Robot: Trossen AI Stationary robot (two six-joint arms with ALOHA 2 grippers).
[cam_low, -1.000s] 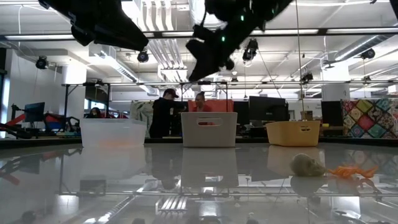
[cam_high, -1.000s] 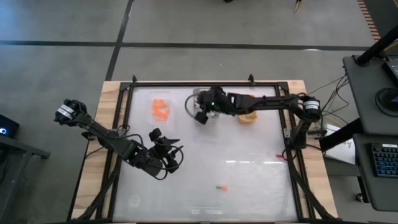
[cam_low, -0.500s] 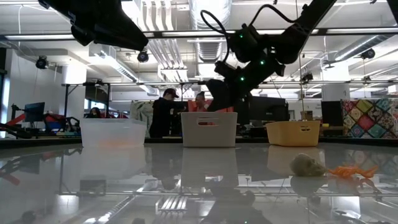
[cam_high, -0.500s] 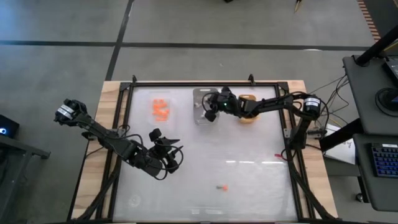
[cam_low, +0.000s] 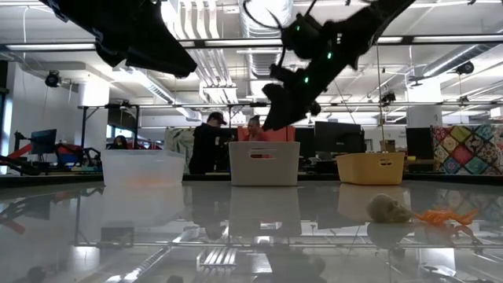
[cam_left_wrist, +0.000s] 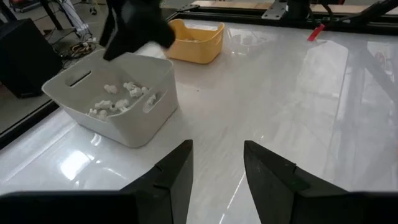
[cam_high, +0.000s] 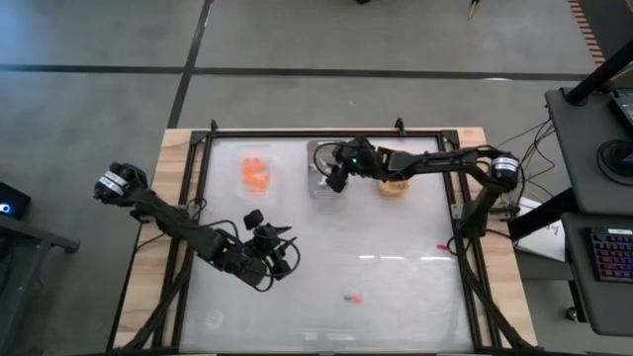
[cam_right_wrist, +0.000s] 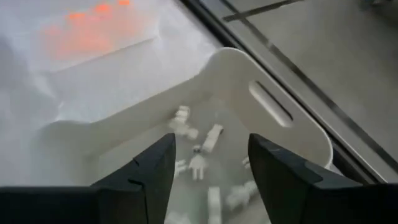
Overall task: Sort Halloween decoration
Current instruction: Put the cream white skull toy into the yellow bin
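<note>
My right gripper point(cam_high: 334, 179) hangs open above the grey tray point(cam_high: 320, 166), which holds several white trinkets point(cam_right_wrist: 198, 163); nothing sits between its fingers point(cam_right_wrist: 146, 171). My left gripper point(cam_high: 275, 255) is open and empty over the table's left middle point(cam_left_wrist: 217, 168). An orange trinket point(cam_high: 353, 297) lies on the table toward the near edge. In the low view a grey-white trinket point(cam_low: 388, 208) lies beside an orange one point(cam_low: 446, 216). The clear tray point(cam_high: 255, 174) holds orange trinkets.
The three trays stand in a row along the far edge: clear point(cam_low: 143, 167), grey point(cam_low: 264, 163), yellow point(cam_low: 370, 167). A small red piece point(cam_high: 442, 247) lies at the right rail. A black frame point(cam_high: 326, 133) borders the table. People stand in the room behind point(cam_low: 211, 141).
My right gripper has come down and shifted a little toward the table's right edge, ending over the grey tray. My left gripper has sunk slightly toward the near edge.
</note>
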